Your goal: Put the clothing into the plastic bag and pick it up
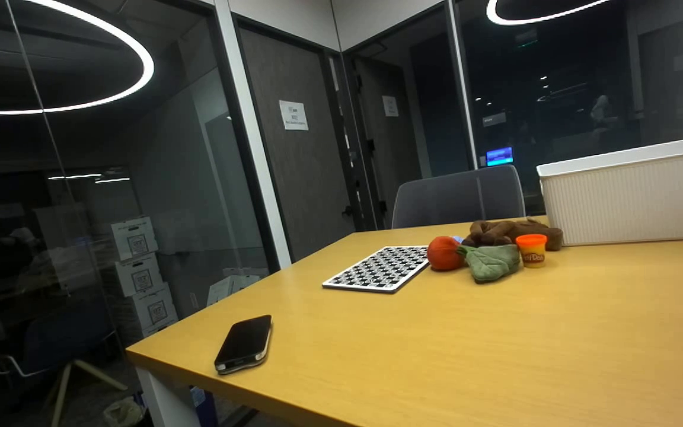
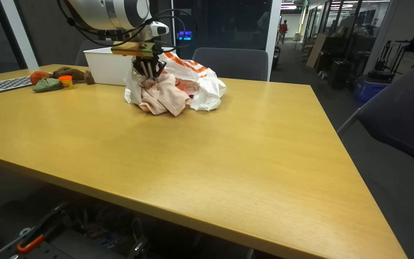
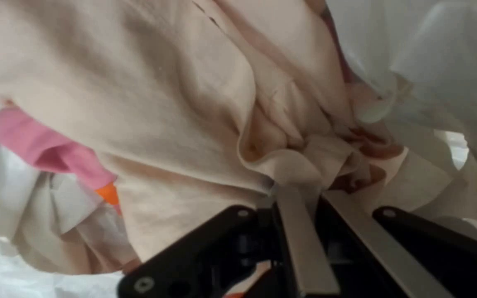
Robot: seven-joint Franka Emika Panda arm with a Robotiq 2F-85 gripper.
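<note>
The clothing (image 2: 164,94) is a crumpled pale pink cloth. It lies partly in the mouth of the white plastic bag (image 2: 212,90) with orange print, and part of it spills over onto the table. My gripper (image 2: 152,76) points down into the bag's near left side, at the top of the cloth. In the wrist view the gripper (image 3: 302,193) is closed on a fold of the clothing (image 3: 172,103). A pink and orange piece (image 3: 52,142) shows beside it, with the white bag (image 3: 433,54) around. Clothing, bag and gripper are out of view in an exterior view.
A white bin (image 2: 108,66) stands beside and behind the bag. A checkered board (image 1: 380,268), red-orange plush (image 1: 444,254), green leaf-shaped cloth (image 1: 491,263), brown plush (image 1: 510,230) and orange-lidded tub (image 1: 532,250) lie near it. A phone (image 1: 245,344) lies near a table edge.
</note>
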